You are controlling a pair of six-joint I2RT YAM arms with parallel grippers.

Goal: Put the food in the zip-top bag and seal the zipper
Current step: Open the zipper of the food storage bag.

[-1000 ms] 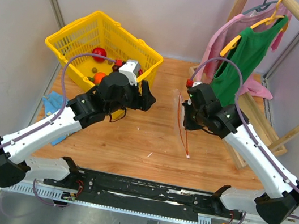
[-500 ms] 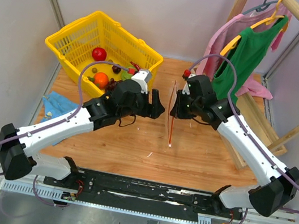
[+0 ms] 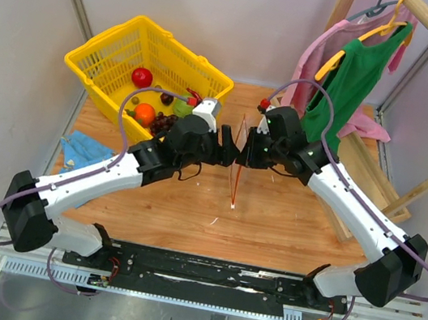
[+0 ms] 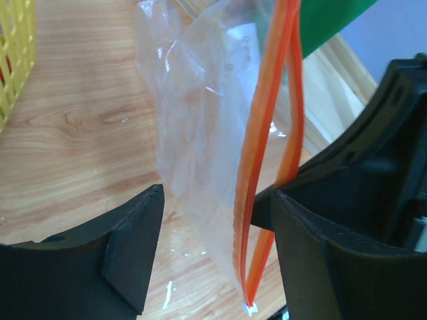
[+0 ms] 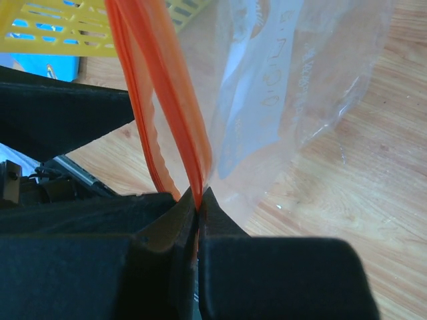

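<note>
Both arms have closed in; from above, the bag [image 3: 236, 172] hangs between us. Left wrist: our left gripper [image 4: 213, 233] is spread astride the zipper [image 4: 257, 173], long axis vertical, tab [image 4: 249, 308] down. Right wrist: our right gripper [image 5: 198, 200] pinches the zipper. We judge this mouth-opening; next, left clamps one side.

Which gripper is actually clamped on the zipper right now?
The right gripper: it is pinched shut on the zipper. The left gripper is open, the zipper hanging between its jaws.
</note>
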